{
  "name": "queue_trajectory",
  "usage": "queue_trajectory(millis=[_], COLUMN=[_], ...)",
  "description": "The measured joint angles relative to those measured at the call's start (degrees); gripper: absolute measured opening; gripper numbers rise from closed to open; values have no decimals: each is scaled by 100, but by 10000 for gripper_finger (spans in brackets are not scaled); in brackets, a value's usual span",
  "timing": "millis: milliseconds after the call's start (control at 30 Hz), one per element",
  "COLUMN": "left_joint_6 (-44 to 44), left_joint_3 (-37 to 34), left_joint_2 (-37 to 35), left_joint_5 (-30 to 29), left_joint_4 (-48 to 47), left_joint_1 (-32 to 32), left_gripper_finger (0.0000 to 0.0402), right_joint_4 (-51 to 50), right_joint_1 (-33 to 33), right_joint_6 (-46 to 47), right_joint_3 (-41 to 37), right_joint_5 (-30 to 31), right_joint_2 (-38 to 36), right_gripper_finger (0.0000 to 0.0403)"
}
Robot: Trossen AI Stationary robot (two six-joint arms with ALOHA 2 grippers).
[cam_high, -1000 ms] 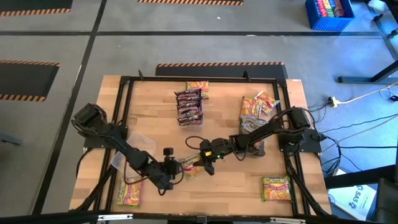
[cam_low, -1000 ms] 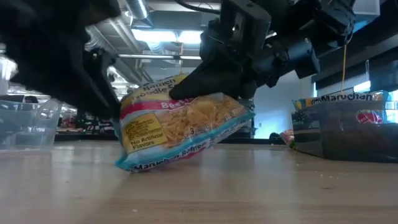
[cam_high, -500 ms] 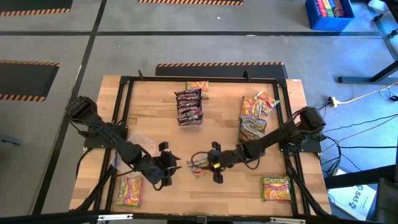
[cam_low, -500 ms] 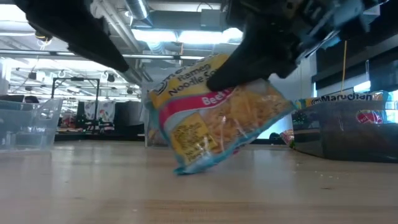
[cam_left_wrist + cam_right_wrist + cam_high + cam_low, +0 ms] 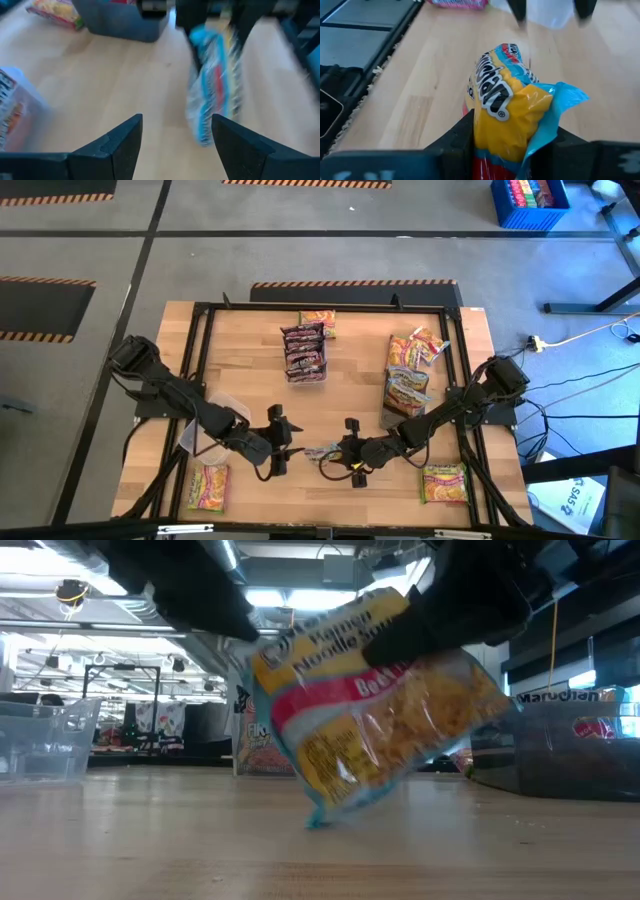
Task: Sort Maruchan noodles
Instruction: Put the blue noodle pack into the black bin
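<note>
A Maruchan noodles packet (image 5: 322, 451), yellow with a red band and light-blue ends, is in my right gripper (image 5: 350, 459), which is shut on it near the table's front middle. In the low view the packet (image 5: 380, 710) hangs tilted. Its lower corner (image 5: 317, 821) is at or just above the wood; I cannot tell which. My left gripper (image 5: 176, 134) stands open to the packet's left (image 5: 279, 442), apart from it and facing the packet (image 5: 212, 85). My right gripper pinches one end of the packet (image 5: 506, 131) between its two fingers (image 5: 461, 136), one on each flat face. The fingers come slanting down from the table's right. The packet stands on edge and tilted, its free end (image 5: 495, 60) pointing away from the gripper.
Maroon packets fill a clear bin (image 5: 305, 352) at the far middle, with one packet (image 5: 318, 320) behind it. A bin with yellow packets (image 5: 408, 375) stands at the right. Single packets lie at the front right (image 5: 443, 483) and front left (image 5: 205, 487). A clear bin (image 5: 215, 422) sits under my left arm.
My left gripper has let go of the packet and risen. My right gripper has carried the packet toward the near edge and rolled. The packet has gone from standing slightly tilted on its long edge to being more steeply tilted.
</note>
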Motion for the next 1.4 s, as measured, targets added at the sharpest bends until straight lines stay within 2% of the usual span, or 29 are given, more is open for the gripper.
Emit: queue_trajectory(millis=[100, 300, 467, 700, 833, 1067, 1400], left_joint_6=[196, 617, 905, 924, 918, 838, 763], left_joint_3=[-334, -1043, -1397, -1403, -1403, -1382, -778], left_joint_2=[237, 414, 416, 599, 823, 1180, 1641], left_joint_5=[-108, -107, 101, 115, 121, 585, 585], left_joint_4=[391, 2318, 3514, 4200, 4528, 5147, 5147], left_joint_1=[-19, -109, -219, -216, -140, 66, 281], left_gripper_finger=[232, 230, 230, 229, 229, 229, 229], right_joint_4=[104, -37, 412, 2644, 3380, 3561, 3606], right_joint_1=[90, 88, 202, 221, 224, 211, 138], right_joint_6=[-206, -211, -225, -739, -918, -1119, -1413], right_joint_3=[0, -157, -603, -1443, -1647, -1613, -1613], right_joint_5=[7, 140, 654, 864, 893, 994, 937], right_joint_2=[-5, -299, -768, -843, -713, -667, -665], right_gripper_finger=[112, 112, 112, 112, 112, 112, 112])
